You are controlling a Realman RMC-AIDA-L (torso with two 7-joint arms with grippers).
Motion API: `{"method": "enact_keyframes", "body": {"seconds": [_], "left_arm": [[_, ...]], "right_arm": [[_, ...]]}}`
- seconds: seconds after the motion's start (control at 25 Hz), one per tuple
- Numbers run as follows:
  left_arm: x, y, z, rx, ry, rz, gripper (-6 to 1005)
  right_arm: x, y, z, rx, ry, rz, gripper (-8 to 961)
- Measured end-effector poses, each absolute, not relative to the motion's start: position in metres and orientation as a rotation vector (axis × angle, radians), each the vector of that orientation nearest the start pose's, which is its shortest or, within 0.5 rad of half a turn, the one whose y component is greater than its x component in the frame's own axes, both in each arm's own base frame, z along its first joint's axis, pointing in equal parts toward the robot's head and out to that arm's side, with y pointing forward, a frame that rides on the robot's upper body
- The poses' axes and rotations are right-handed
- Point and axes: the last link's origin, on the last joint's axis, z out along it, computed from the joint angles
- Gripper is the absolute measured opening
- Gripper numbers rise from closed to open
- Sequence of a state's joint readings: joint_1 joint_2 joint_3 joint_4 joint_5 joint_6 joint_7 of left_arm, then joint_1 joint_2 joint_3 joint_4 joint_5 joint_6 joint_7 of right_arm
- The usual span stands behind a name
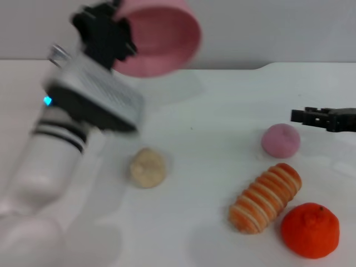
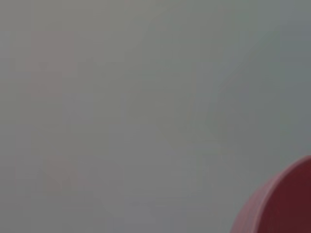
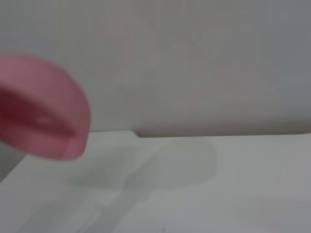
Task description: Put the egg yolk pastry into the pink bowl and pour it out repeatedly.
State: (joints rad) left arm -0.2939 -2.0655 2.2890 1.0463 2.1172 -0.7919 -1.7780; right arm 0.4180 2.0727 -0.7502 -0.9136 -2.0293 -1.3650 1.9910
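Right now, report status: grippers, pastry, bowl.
Left gripper holds glossy pink plastic bowl aloft, tipped. Right gripper moving at the right edge. Pale beige egg yolk pastry on white table, unobstructed.

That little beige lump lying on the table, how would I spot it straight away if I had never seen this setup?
Start at the white table and the left gripper holding the pink bowl tipped up in the air. Below that arm, alone on the table, lies the egg yolk pastry. It is matte pale tan, unlike the pink ball, striped roll and orange grouped to its right.
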Motion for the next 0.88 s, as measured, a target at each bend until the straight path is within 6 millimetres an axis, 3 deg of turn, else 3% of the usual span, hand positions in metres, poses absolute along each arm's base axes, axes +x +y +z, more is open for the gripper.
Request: {"method": "enact_keyframes", "body": {"seconds": [0.04,0.12,0.4,0.44,0.48,0.52,0.6,0.76,0.8,0.88], "left_arm": [[-0.170,0.357,-0.027,-1.662,0.080,-0.236,0],[-0.172,0.363,-0.019,-1.709,-0.016,-0.256,-1],[-0.201,0.379,0.032,-2.104,-0.610,-0.513,-2],[-0.201,0.379,0.032,-2.104,-0.610,-0.513,-2],[-0.207,0.380,0.043,-2.123,-0.684,-0.531,-2],[-0.224,0.376,0.060,-2.174,-0.857,-0.515,-2],[-0.239,0.372,0.078,-2.146,-0.982,-0.473,-2],[-0.266,0.351,0.111,-2.058,-1.171,-0.297,-2],[-0.266,0.351,0.111,-2.058,-1.171,-0.297,-2],[-0.276,0.329,0.124,-2.035,-1.268,-0.173,-1]], "right_arm": [[0.289,0.347,0.042,-2.345,1.230,0.573,610],[0.278,0.352,0.035,-2.398,1.188,0.556,614],[0.238,0.375,0.012,-2.544,1.038,0.486,628],[0.225,0.380,0.005,-2.582,0.984,0.475,629],[0.225,0.380,0.005,-2.582,0.984,0.475,631],[0.218,0.382,0.002,-2.599,0.947,0.475,633],[0.206,0.385,-0.006,-2.634,0.869,0.474,637],[0.179,0.383,-0.035,-2.767,0.662,0.394,645],[0.172,0.382,-0.043,-2.802,0.623,0.360,647],[0.159,0.384,-0.060,-2.843,0.557,0.294,650]]}}
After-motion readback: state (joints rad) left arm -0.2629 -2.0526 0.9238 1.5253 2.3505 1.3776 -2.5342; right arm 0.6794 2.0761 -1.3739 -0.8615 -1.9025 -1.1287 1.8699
